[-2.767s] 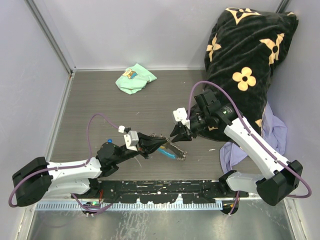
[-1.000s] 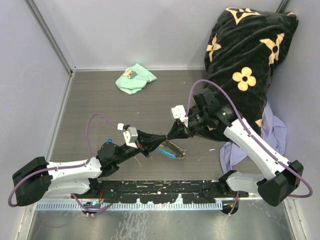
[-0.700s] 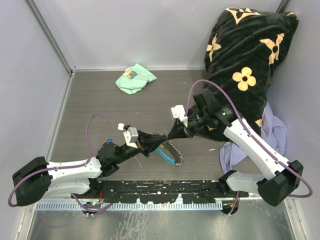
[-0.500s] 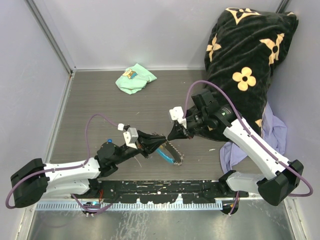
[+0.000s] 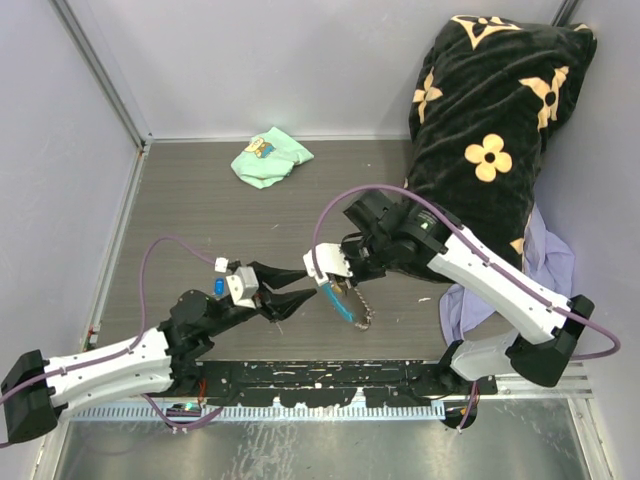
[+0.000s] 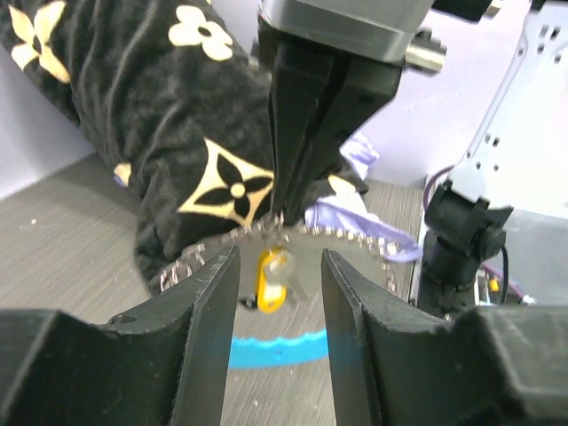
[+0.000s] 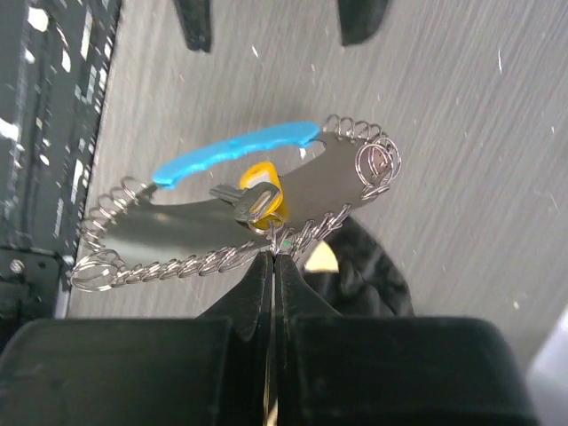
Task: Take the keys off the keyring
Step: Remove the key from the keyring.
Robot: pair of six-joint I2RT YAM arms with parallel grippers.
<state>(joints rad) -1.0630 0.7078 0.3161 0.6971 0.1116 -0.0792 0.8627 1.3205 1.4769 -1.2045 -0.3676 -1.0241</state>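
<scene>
Your right gripper is clenched on the keyring over the worktop, with a yellow key dangling at its tips. Your left gripper stands released just beside that key, not touching it.

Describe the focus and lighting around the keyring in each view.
Top external: even light, soft shadows, the keyring small but clear. Left wrist: the left gripper's fingers loom dark and fairly sharp, and the yellow-tagged key is slightly soft. Right wrist: the chain is crisp, the right gripper's fingers a blurred black mass.
</scene>
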